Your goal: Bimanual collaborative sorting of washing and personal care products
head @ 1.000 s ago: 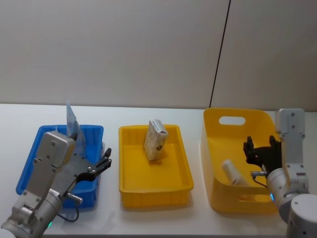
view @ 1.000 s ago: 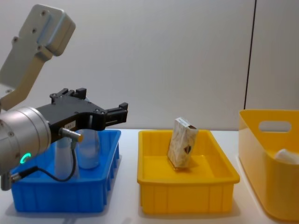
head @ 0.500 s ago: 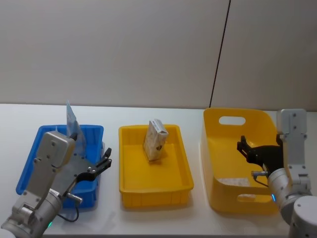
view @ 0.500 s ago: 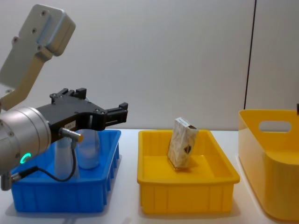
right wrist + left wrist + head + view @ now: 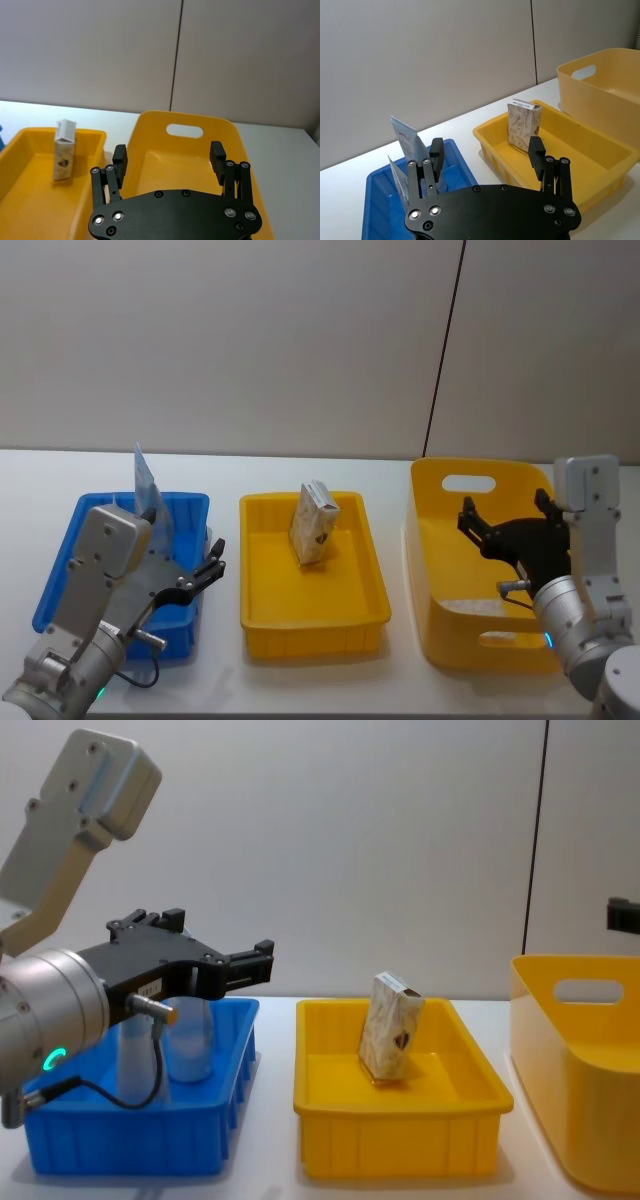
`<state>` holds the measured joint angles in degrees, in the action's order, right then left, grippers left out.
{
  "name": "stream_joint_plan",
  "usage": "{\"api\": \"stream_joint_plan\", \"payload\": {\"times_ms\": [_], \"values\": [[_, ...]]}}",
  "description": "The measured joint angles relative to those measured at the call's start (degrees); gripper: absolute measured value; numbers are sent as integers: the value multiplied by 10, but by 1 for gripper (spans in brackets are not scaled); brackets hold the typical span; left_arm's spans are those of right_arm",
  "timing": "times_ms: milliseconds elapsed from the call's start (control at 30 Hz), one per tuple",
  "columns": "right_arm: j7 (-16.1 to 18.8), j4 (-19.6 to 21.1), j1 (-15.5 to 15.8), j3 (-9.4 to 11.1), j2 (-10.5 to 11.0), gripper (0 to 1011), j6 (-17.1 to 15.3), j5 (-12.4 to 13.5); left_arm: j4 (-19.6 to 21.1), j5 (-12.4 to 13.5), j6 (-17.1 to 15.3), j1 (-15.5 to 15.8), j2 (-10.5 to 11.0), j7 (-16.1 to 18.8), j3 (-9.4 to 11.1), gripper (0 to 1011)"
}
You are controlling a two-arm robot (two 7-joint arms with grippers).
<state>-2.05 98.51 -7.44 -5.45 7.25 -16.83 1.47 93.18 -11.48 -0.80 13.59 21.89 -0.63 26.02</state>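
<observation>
Pale-blue squeeze tubes [image 5: 145, 478] stand in the blue bin [image 5: 58, 575] on the left, also seen from the chest [image 5: 190, 1042] and the left wrist [image 5: 406, 144]. A beige marbled carton [image 5: 315, 524] leans upright in the shallow yellow tray [image 5: 312, 626], also in the chest view [image 5: 392, 1038]. My left gripper [image 5: 211, 564] hangs open and holds nothing, over the blue bin's right side. The right gripper [image 5: 505, 508] is open and holds nothing, raised above the deep yellow bin [image 5: 482, 652]. A pale patch [image 5: 468, 606] lies low in that bin; I cannot tell what it is.
The three containers stand in a row on a white table [image 5: 400, 695], with narrow gaps between them. A plain wall rises behind. From the chest, the left arm's housing [image 5: 60, 1010] looms large in front of the blue bin [image 5: 120, 1152].
The right gripper has risen out of the deep yellow bin and tipped upward. A pale tube that leaned inside the bin a second ago now shows only as a low pale patch. The left arm is unchanged.
</observation>
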Motion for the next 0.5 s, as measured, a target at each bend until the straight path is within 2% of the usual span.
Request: {"api": "stream_joint_plan", "payload": {"times_ms": [500], "values": [[31, 20, 11, -8, 8, 1005, 28, 5, 5, 9, -7, -5, 0, 10, -4, 1001]]}}
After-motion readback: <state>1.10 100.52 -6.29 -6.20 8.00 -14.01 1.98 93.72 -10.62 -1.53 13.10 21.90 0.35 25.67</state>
